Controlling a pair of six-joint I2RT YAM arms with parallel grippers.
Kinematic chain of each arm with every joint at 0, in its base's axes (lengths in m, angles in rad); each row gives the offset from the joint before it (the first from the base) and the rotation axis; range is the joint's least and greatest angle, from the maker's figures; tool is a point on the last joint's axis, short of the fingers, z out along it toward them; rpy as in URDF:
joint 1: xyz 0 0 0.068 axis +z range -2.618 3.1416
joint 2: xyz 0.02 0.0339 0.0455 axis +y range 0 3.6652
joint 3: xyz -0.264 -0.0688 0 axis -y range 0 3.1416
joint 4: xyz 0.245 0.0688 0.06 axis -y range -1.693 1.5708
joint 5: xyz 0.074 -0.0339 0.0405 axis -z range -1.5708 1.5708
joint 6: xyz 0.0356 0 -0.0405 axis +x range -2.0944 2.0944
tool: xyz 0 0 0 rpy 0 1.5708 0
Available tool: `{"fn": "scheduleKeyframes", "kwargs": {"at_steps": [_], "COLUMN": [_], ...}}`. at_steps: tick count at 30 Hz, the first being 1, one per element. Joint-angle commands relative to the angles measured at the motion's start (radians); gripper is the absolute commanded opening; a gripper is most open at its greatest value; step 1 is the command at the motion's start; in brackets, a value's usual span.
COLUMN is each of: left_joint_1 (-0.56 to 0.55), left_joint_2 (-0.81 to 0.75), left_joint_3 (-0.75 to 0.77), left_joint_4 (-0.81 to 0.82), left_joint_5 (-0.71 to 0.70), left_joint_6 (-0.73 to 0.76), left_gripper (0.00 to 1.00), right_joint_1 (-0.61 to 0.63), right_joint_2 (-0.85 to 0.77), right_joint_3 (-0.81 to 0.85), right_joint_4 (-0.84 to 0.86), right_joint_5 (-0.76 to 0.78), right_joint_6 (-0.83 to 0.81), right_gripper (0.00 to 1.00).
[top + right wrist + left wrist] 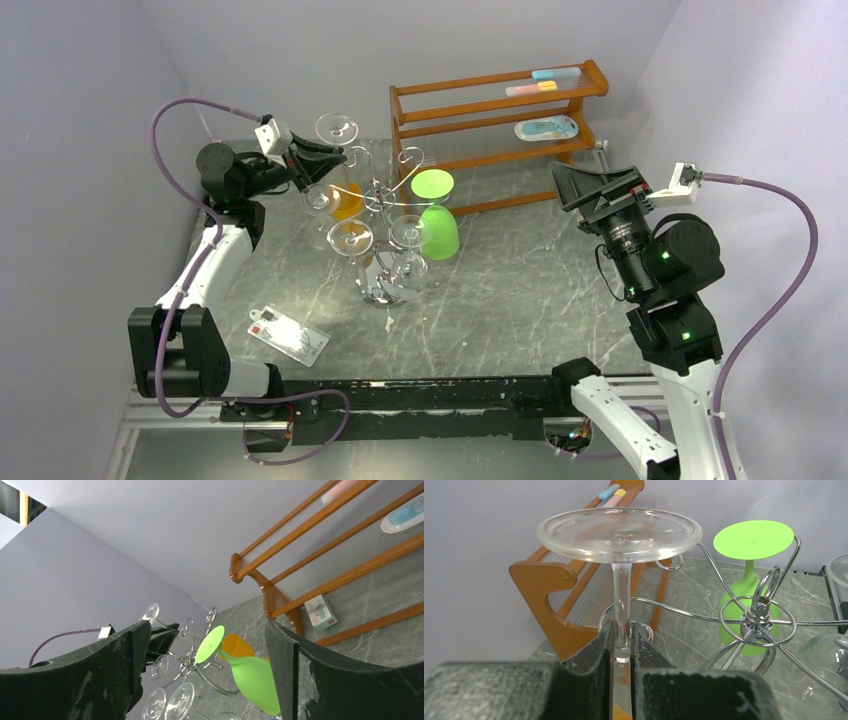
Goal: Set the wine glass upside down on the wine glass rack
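Observation:
My left gripper [312, 160] is shut on the stem of the wine glass [338, 128]. The glass is upside down, clear foot up, clear bowl [347, 200] below. In the left wrist view the fingers [601, 647] pinch the stem [621, 600] under the round foot [619, 532], beside a curled arm of the wine glass rack [758, 612]. The chrome rack [385, 200] stands mid-table on its shiny base [385, 290]. I cannot tell if the stem sits in an arm. My right gripper [590, 185] is open and empty, raised at the right; it also shows in the right wrist view [206, 630].
A green glass [435, 215] and three clear glasses [352, 238] hang upside down on the rack. A brown wooden shelf [500, 110] stands at the back with small items on it. A flat plastic packet [290, 335] lies front left.

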Motion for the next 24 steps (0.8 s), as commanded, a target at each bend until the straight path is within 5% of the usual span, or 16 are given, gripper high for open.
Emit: {"fn": "scheduleKeyframes", "kwargs": {"at_steps": [1,7,17,24], "left_joint_1": [-0.019,-0.019,0.013,0.027], "left_joint_2": [0.027,0.009,-0.038,-0.024], "left_joint_3": [-0.022,-0.051,-0.15,-0.17], "left_joint_4": [-0.043,-0.017,0.303,0.311], "left_joint_5": [0.03,0.016,-0.06,-0.054], "left_joint_6": [0.085,0.071,-0.158,-0.172], "left_gripper": [0.05,0.05,0.05,0.05], "right_joint_1": [-0.003,-0.003,-0.003,-0.002], "right_joint_2": [-0.01,-0.015,-0.021,-0.02], "right_joint_3": [0.018,0.017,0.009,0.002], "right_joint_4": [-0.009,-0.011,-0.006,-0.002], "right_joint_5": [0.007,0.01,-0.003,-0.009], "right_joint_6": [-0.007,-0.008,0.002,0.009], "right_gripper": [0.88,0.88,0.88,0.88]}}
